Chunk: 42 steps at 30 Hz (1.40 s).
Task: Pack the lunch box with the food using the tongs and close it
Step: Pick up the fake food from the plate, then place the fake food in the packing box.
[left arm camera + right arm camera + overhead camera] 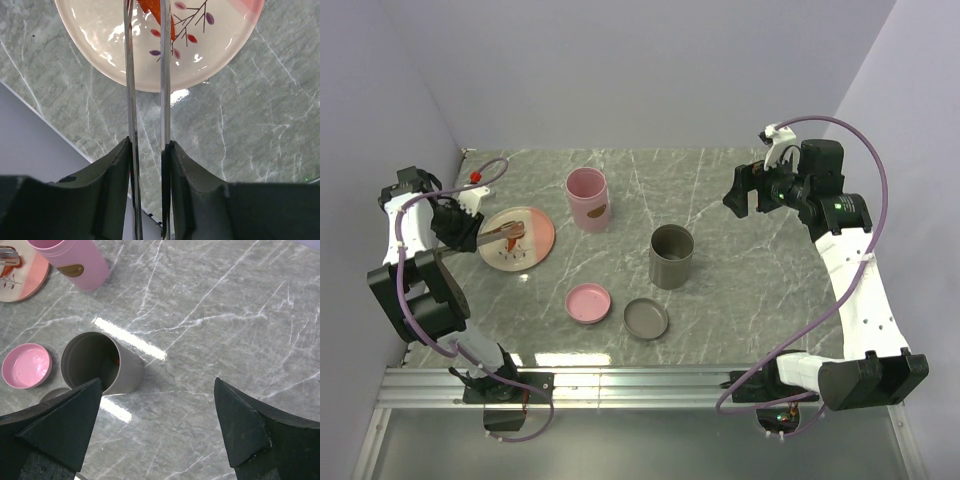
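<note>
While my left gripper (148, 150) clamps the tongs (129, 90), their arms extend over the plate (215, 60), crossing an orange food piece (152, 10). My right gripper (158, 381) hangs wide open, apart from the grey tin (127, 375).

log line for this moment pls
left claw: shut on slim silver metal tongs | tips: over pale pink plate, at orange food piece | right claw: open, holding nothing | grey cylindrical container: uncovered

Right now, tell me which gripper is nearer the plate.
Left. The left gripper sits just off the plate rim, gripping the tongs that reach over it. The right gripper hangs open far across the table, beyond the grey container.
</note>
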### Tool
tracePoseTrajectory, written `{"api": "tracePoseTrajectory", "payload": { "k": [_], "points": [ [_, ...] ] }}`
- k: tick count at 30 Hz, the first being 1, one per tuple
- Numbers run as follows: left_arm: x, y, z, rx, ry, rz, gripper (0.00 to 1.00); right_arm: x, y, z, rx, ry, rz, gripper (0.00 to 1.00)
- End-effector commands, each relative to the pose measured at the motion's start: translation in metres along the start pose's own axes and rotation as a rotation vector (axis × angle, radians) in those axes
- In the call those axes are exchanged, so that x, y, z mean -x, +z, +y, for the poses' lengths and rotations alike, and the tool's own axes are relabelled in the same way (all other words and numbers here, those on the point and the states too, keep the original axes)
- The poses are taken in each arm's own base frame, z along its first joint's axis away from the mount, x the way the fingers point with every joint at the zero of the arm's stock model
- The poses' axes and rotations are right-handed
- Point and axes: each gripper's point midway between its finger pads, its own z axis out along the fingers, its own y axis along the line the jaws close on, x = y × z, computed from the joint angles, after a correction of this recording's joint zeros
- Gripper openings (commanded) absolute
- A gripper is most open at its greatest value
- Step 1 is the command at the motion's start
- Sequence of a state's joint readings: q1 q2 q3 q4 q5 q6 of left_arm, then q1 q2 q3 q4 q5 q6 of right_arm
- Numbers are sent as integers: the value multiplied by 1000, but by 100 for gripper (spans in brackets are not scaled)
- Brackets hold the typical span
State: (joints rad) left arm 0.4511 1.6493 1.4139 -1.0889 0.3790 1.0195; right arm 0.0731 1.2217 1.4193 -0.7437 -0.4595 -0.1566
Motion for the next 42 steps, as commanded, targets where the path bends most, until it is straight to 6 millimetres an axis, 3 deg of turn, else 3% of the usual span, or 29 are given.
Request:
{"api": "tracePoseTrajectory", "payload": {
  "k": [1,13,20,24,32,38,42],
  "points": [
    [8,-12,-3,5,33,-30,23,17,-9,1,-6,-11,-47,99],
    [30,-39,-4,11,-17,-105,6,17,-12,2,-8,-18,-53,99],
    [41,-54,-11,1,-23,-140,2,14,-11,1,-10,-18,-50,99],
    [63,-81,-20,-4,-19,-217,1,15,-11,1,-8,-18,-51,99],
    [103,-123,-59,2,39,-320,0,15,-8,1,-2,-7,-49,99],
    [156,-153,-107,-40,111,-459,0,15,-8,2,0,0,-51,99],
    [196,-162,-157,-122,185,-534,0,16,-9,1,-4,-4,-55,99]
  ]
}}
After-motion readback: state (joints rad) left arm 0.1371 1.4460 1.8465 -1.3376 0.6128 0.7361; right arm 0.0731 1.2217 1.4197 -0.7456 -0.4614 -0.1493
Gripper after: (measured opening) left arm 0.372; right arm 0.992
